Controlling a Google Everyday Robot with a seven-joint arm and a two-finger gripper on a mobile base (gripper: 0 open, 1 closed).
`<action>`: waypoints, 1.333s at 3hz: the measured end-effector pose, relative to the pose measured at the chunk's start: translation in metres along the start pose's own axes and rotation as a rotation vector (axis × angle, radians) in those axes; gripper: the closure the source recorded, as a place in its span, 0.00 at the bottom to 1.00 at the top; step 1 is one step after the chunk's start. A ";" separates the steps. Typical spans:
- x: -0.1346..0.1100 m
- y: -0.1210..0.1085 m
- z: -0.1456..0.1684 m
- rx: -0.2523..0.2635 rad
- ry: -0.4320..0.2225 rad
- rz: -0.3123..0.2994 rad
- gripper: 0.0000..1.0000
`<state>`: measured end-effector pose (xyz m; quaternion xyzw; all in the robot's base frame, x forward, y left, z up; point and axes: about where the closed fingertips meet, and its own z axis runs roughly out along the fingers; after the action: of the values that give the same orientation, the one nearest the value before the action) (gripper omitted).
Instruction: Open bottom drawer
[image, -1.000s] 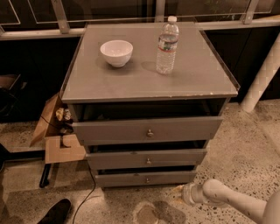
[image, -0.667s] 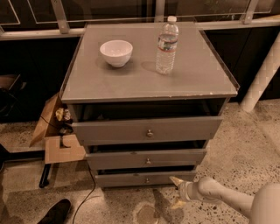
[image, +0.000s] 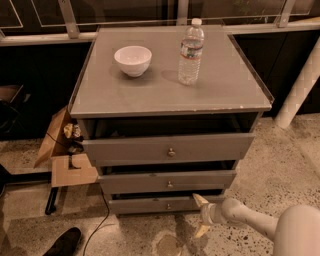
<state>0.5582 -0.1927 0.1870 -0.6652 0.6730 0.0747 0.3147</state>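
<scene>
The bottom drawer is the lowest and slimmest of three grey fronts on the cabinet, with a small round knob at its centre. Its front stands a little out from the cabinet, like the two above it. My gripper comes in from the lower right on a white arm, just above the floor. It is open, with one pale finger against the drawer's right part and the other lower, near the floor. It is just to the right of the knob and holds nothing.
A white bowl and a water bottle stand on the cabinet top. A cardboard box and a cable lie at the left. A dark shoe is at the lower left. A white pole stands at the right.
My gripper has moved left along the floor, only a little, staying by the bottom drawer's right part, and has opened wider. The drawers have not moved.
</scene>
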 end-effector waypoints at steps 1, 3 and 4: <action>0.001 -0.013 0.011 -0.001 0.018 -0.010 0.00; 0.001 -0.035 0.025 -0.016 0.065 -0.012 0.00; 0.003 -0.045 0.033 -0.034 0.092 -0.001 0.00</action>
<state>0.6115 -0.1825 0.1736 -0.6735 0.6851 0.0556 0.2721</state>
